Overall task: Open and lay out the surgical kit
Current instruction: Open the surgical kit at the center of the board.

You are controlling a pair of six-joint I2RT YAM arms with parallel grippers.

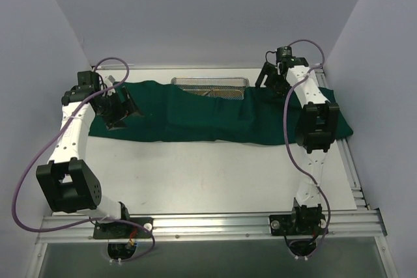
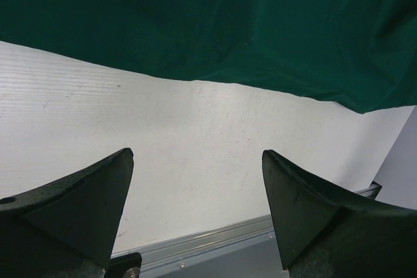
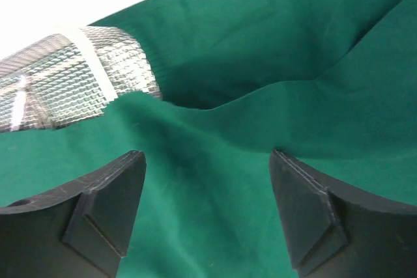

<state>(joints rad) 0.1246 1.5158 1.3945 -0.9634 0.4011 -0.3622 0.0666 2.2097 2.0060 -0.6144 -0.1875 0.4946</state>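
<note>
The dark green drape (image 1: 215,118) lies spread wide across the far half of the table. The silver wire-mesh tray (image 1: 208,85) shows at its far edge, partly covered by a fold. My left gripper (image 1: 120,110) is open and empty over the drape's left end; its view shows drape (image 2: 215,24) and bare table (image 2: 195,154) between the fingers. My right gripper (image 1: 268,75) is open and empty above the drape's far right part, beside the tray's right end (image 3: 78,76). Green cloth (image 3: 208,180) lies under its fingers. No instruments are clearly visible.
White table surface (image 1: 208,174) in front of the drape. An aluminium rail (image 1: 215,222) runs along the near edge, also seen in the left wrist view (image 2: 208,242). Grey walls close in the left, right and back sides.
</note>
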